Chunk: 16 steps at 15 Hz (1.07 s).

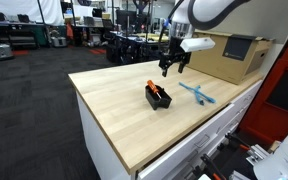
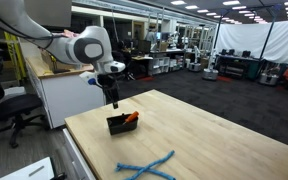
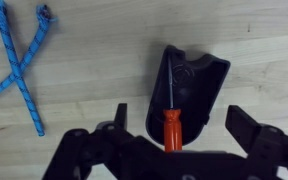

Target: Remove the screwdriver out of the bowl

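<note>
The screwdriver (image 3: pixel 171 125) with an orange handle lies in the small black bowl (image 3: pixel 199 80), shaft pointing into it and handle sticking over the rim. It also shows in both exterior views (image 1: pixel 154 90) (image 2: pixel 131 117), in the bowl (image 1: pixel 159 98) (image 2: pixel 119 125) on the wooden table. My gripper (image 3: pixel 179 125) is open and hovers above the bowl, its fingers still well above the handle. In the exterior views the gripper (image 1: pixel 172 68) (image 2: pixel 113 101) hangs well above the bowl.
Two light blue pieces of rope lie crossed on the table (image 1: pixel 114 110) beside the bowl. A large cardboard box (image 1: pixel 229 57) stands at the table's far end. The table edge drops off to drawers.
</note>
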Motion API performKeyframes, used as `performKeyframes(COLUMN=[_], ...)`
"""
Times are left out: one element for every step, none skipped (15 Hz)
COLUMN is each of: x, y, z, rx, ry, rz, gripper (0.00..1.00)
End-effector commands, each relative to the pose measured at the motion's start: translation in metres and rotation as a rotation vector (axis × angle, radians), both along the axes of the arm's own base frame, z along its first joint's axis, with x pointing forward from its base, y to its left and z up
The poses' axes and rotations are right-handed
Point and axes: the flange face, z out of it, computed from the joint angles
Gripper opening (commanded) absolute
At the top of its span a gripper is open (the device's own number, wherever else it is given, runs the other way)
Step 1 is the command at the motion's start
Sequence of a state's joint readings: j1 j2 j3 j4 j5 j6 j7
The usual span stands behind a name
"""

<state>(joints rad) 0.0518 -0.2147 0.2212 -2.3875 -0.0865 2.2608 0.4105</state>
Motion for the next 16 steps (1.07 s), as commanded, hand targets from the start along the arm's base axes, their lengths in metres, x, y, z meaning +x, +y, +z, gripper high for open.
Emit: performKeyframes(x=[0.056,0.065,0.073,0.08,0.087,0.094,0.097,0.098,0.1,0.103,0.106,0.109,0.111,0.113,0.115,0.117], y=[-0.021,-0.018,-0.016,-0.013,-0.012,-0.009,-0.007,-0.004,-0.002,-0.002,0.0,0.001,0.002,0.002,0.001,0.002], z=[-0.067,-0.078,-0.089,-0.097,-0.104,-0.108,-0.105,-0.1,-0.097,-0.094,-0.093,-0.093,-0.093,-0.093,-0.093,-0.094], rx=[0.017,0.027,0.032,0.032,0.04,0.054,0.061,0.052,0.05,0.049,0.047,0.05,0.052,0.051,0.052,0.052], ry=[0.005,0.004,0.007,0.003,0.005,0.016,0.023,0.015,0.004,-0.008,-0.013,-0.014,-0.017,-0.02,-0.023,-0.022], rz=[0.037,0.044,0.048,0.043,0.045,0.039,0.027,0.015,0.011,0.003,-0.005,-0.01,-0.015,-0.017,-0.02,-0.022], gripper=[1.0,1.0,1.0,1.0,1.0,1.0,1.0,1.0,1.0,1.0,1.0,1.0,1.0,1.0,1.0,1.0])
